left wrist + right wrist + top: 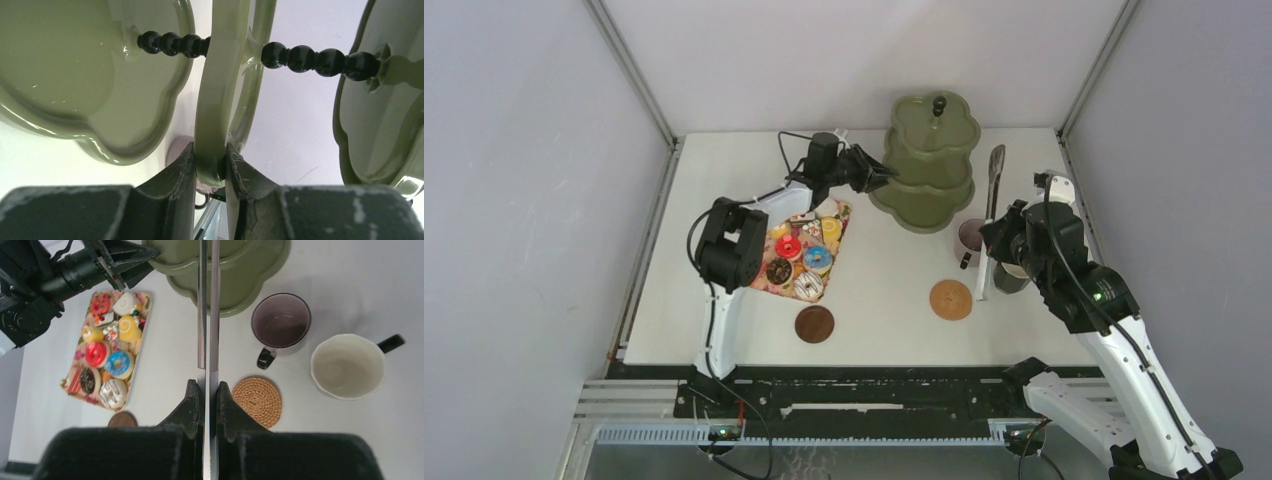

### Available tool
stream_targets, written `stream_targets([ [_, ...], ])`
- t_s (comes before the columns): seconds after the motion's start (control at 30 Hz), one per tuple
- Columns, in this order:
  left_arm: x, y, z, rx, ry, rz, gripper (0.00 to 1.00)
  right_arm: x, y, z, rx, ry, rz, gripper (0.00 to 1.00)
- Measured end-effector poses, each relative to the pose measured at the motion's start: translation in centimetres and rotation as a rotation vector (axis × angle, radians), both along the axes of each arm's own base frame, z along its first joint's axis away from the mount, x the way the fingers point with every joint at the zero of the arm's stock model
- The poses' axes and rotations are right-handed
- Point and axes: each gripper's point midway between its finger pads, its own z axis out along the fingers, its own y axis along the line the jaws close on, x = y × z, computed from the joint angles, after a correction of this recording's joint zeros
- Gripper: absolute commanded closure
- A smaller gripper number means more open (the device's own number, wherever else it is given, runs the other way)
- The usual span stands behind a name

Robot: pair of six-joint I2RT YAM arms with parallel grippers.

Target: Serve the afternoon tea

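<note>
Afternoon tea awaits serving: small colourful toy pastries (118, 364), among them iced donuts, cake slices and a yellow swirl, lie packed together on a floral-patterned rectangular tray (79, 356) at the left of the white bench (874, 290). A mauve mug (280, 325) and a dark green, white-lined mug (347, 365) stand empty and upright, side by side at the right. The mauve mug sits just below an olive-green three-tier scalloped stand (921, 215) at the back, whose tiers hold nothing visible.

The left jaws are clamped tight on the rim of one of the stand's tiers, the glossy green edge pinched between both pads in the left wrist view. The right jaws are fully closed on long thin metal tongs (207, 315), whose paired blades run forward over the bench towards the stand.

A round woven straw coaster (259, 399) lies bare just in front of the mugs, and a round dark brown coaster (814, 323) sits below the tray.

The pastries look light, smooth and small, likely to slip or roll if nipped off-centre. A squeeze across the widest part of each, or through a donut's ring, seems the surest hold. The mugs appear rigid, heavier and breakable, and are best taken by the wall at the rim or by the handle, then kept level.
</note>
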Motion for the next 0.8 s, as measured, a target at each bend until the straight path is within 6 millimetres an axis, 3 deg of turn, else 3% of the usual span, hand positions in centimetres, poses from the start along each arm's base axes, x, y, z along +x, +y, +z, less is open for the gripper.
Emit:
stream_targets([
  [0.17, -2.2, 1.3, 0.1, -0.004, 0.021, 0.03, 0.69, -0.4, 1.6, 0.5, 0.007, 0.004, 0.115, 1.0],
  [0.33, -4.1, 1.9, 0.4, -0.004, 0.021, 0.033, 0.31, -1.1, 2.8, 0.9, 0.01, -0.002, 0.214, 1.0],
  [0.43, -5.2, 2.3, 1.3, -0.004, 0.007, 0.035, 0.19, -2.0, 4.2, 1.2, 0.008, -0.008, 0.318, 0.99],
  [0.57, -6.6, 3.6, 2.9, 0.044, -0.027, 0.055, 0.14, -3.8, 6.9, 2.0, -0.001, -0.021, 0.505, 0.98],
  [0.7, -7.8, 5.4, 6.2, 0.119, -0.111, 0.076, 0.14, -6.0, 9.6, 2.0, -0.015, 0.003, 0.689, 0.95],
  [0.8, -9.1, 7.8, 8.6, 0.187, -0.181, 0.1, 0.14, -7.6, 11.9, 1.3, -0.036, 0.049, 0.818, 0.94],
])
